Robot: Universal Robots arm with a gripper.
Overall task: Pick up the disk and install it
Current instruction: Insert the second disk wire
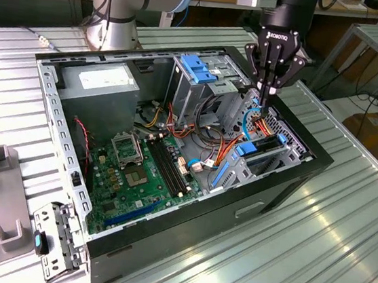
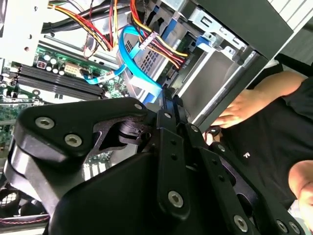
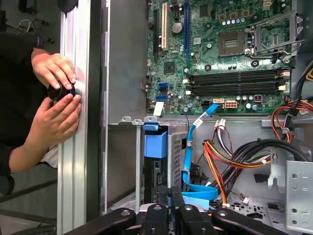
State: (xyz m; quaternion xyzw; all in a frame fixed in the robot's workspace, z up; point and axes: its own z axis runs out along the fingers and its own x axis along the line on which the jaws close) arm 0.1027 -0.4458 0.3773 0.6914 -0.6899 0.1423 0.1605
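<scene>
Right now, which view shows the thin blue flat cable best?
The first wrist view. There the thin blue flat cable shows most of its run, from near the green motherboard down to a loop beside the orange and yellow wires. The second wrist view shows its curved loop; the exterior view shows a short arc.

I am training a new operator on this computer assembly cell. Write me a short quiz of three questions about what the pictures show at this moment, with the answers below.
1. True or false: the computer case lies open, so the motherboard is in sight.
2. The gripper hangs over: A) the power supply, B) the disk in its bay at the exterior view's right end of the case, C) the bare table outside the case.
3. Fill in: in the first wrist view, a person's two ___ are at the table's edge.

Key: 1 true; 2 B; 3 hands.
</scene>
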